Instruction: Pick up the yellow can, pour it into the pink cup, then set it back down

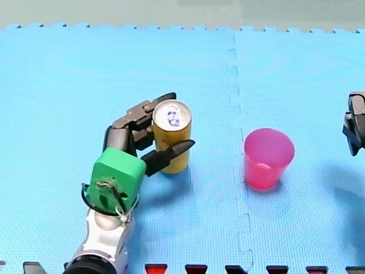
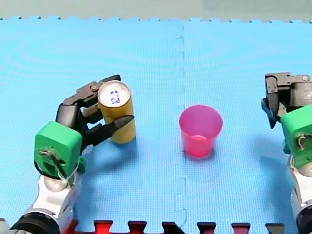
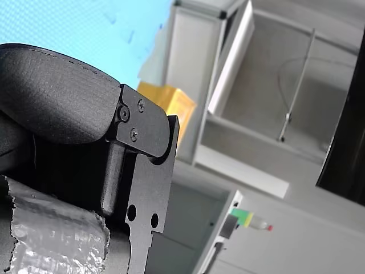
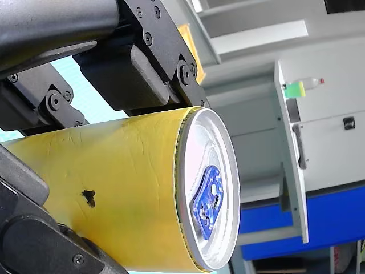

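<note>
Over the blue foam mat [image 1: 68, 85], at about 9 o'clock from the pink cup [image 1: 268, 160], the yellow can [image 1: 174, 140] is held upright with its tab end up. The left hand [image 1: 137, 140] comes in from the can's 7 o'clock and is wrapped around it. Two fingers [image 4: 142, 63] press the far side and the thumb [image 1: 171, 153] crosses the near side, so the can is pinched about mid-height. I'd judge that grip is chosen to leave the top free for tipping toward the cup. The can looks lifted, since its base sits a little above the mat.

The cup stands open-mouthed, well apart from the can, just past the toothed seam [image 1: 234, 85] where two mat tiles interlock. The right hand [image 2: 280, 97] is at the cup's 3 o'clock, near the mat's edge, holding nothing; whether it is open or closed I cannot tell.

Beyond the mat, the wrist views catch grey cabinets [image 4: 325, 142], a blue panel below them, a yellowish box [image 3: 165, 103], and a small bottle with a green band [image 4: 302, 87] on top.
</note>
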`<state>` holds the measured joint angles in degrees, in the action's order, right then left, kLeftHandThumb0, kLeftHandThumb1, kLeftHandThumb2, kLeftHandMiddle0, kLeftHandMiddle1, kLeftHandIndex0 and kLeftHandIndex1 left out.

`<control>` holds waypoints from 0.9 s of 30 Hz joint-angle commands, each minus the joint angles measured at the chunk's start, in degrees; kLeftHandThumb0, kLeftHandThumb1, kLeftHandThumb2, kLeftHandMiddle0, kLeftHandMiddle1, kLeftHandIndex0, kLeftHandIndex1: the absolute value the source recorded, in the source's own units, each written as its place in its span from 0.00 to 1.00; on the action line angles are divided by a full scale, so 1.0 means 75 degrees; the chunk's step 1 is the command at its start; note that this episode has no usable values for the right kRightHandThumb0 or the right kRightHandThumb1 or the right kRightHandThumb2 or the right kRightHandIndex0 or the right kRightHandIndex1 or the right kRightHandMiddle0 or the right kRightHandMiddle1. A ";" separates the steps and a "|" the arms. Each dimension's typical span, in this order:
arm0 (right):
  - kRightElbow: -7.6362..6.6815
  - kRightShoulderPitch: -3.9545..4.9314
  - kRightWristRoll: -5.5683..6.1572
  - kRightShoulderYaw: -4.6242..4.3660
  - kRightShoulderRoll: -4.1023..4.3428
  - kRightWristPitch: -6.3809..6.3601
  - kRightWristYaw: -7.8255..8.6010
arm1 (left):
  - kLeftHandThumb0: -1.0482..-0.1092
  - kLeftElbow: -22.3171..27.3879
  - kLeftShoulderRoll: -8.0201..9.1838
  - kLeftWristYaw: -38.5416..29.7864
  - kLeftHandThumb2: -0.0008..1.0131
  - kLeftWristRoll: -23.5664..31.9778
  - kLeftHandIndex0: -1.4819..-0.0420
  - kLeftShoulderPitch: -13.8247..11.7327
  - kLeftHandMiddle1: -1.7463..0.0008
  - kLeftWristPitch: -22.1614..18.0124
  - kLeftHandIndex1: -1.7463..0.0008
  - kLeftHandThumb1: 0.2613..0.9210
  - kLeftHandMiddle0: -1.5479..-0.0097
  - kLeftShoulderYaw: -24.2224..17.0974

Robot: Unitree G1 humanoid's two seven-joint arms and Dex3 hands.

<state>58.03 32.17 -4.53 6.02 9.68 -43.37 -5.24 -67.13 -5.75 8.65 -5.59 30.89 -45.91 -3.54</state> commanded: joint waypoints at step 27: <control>-0.0204 -0.0180 0.0084 0.0035 0.0143 -0.0024 0.0107 | 0.74 -0.0195 -0.0261 0.0015 0.00 0.0361 0.17 -0.0204 1.00 0.0433 1.00 0.76 0.14 -0.0101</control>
<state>56.71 30.99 -4.12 6.13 10.35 -43.33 -4.51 -67.88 -7.69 9.10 -3.13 29.86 -42.85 -4.05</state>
